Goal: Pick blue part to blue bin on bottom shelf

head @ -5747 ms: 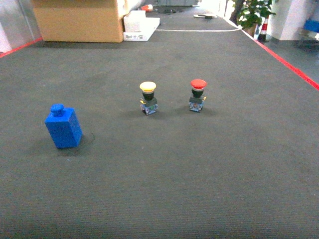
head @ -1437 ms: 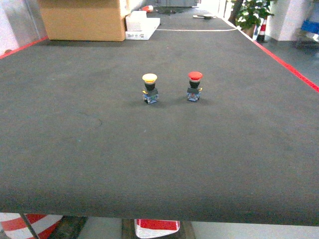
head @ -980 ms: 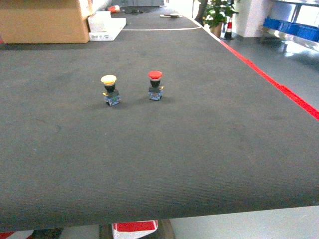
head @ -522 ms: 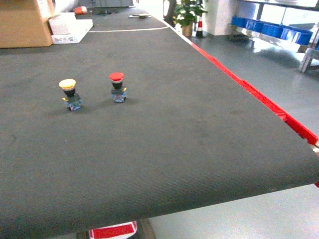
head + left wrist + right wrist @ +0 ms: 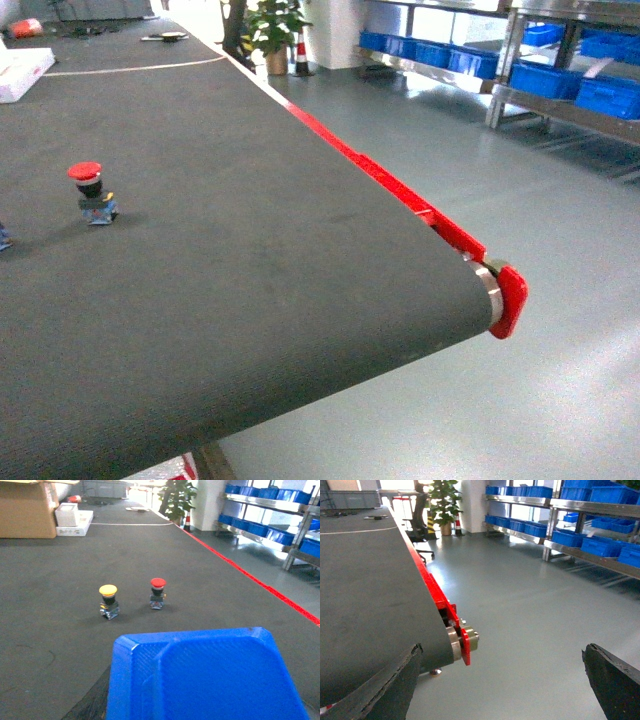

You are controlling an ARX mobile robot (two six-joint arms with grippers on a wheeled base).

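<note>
The blue part (image 5: 210, 670) fills the lower half of the left wrist view, held above the dark belt (image 5: 60, 630). My left gripper (image 5: 205, 710) is shut on it, and only one dark finger (image 5: 92, 702) shows at its left side. My right gripper (image 5: 502, 650) is open over the grey floor beyond the belt's end, with nothing between its fingers. Across the floor stands a steel rack with several blue bins (image 5: 600, 545) on its lowest visible tier, the bottom shelf (image 5: 585, 556). Neither gripper shows in the head view.
A yellow-capped button (image 5: 108, 600) and a red-capped button (image 5: 158, 592) stand on the belt. The red-edged belt (image 5: 380, 180) ends at a roller (image 5: 490, 292). A potted plant (image 5: 272, 30) stands beyond it. Cardboard boxes (image 5: 27, 510) sit at the belt's far end.
The blue part stood on the belt in the earliest frame and is gone from it afterwards. The head view has swung right, sliding the buttons left and bringing the floor and rack into sight.
</note>
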